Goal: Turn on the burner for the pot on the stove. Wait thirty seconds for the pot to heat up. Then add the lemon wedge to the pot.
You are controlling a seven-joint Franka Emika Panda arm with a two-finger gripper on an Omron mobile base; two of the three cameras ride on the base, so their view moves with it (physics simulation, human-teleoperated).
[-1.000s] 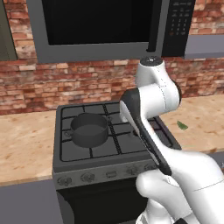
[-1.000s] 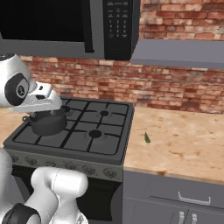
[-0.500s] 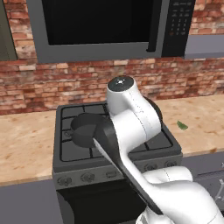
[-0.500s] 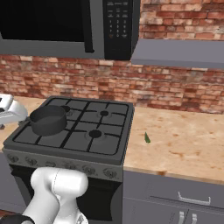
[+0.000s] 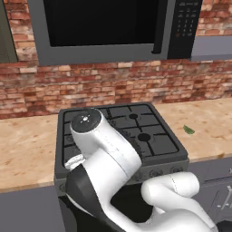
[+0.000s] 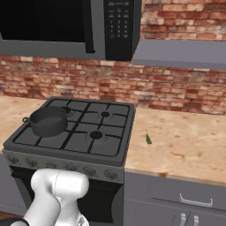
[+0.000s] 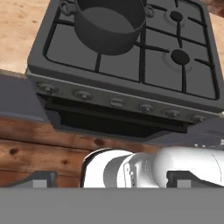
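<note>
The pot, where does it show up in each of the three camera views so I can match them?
Left base view: the arm stands in front of the stove's left burners where the pot would be; I cannot make it out.
Right base view: the pot sits left of centre, on the stove's front left burner.
Hand view: the pot is at top centre, on the left burners.
Shared landmark: the row of knobs along the stove's front.

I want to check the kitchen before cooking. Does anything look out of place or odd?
The lemon wedge lies alone on the bare counter right of the stove, apart from the pot. Nothing looks spilled, tilted or damaged.
</note>
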